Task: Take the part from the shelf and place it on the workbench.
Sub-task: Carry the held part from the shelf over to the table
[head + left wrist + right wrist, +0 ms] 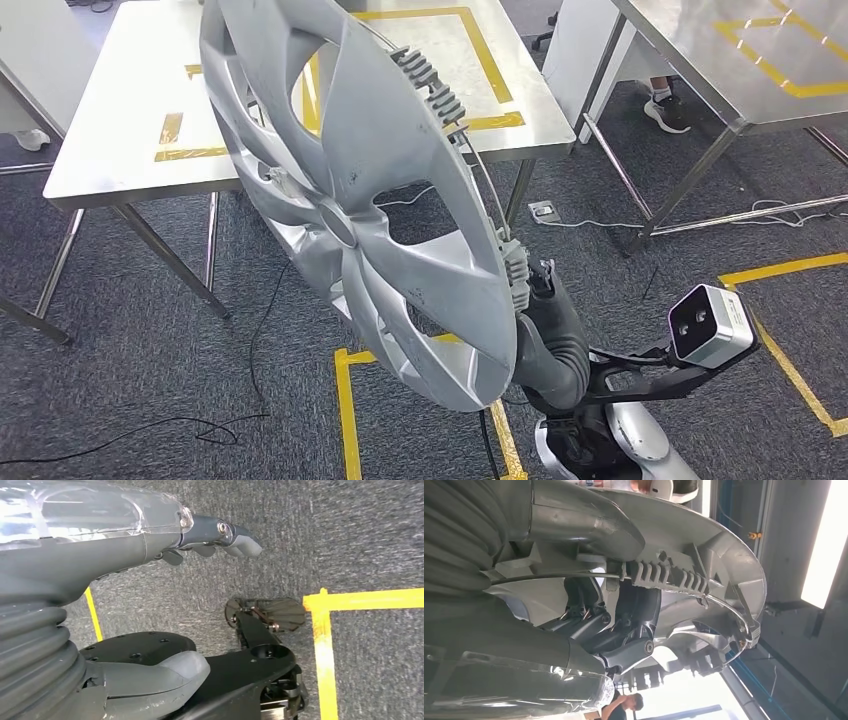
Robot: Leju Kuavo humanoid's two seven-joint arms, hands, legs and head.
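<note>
Gripping the silver hubcap (370,200) by its rim, right hand (545,330).

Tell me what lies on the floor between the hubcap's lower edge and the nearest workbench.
In the head view, between the hubcap and the workbench lies grey carpet crossed by a thin black cable; yellow tape and the workbench's legs also show there.

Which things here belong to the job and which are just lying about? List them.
Job:
- hubcap, held up at its rim
- right hand, gripping it
- workbench, marked with yellow tape

Lying about:
- second table
- cables on the floor
- floor socket
- person's shoe
</note>
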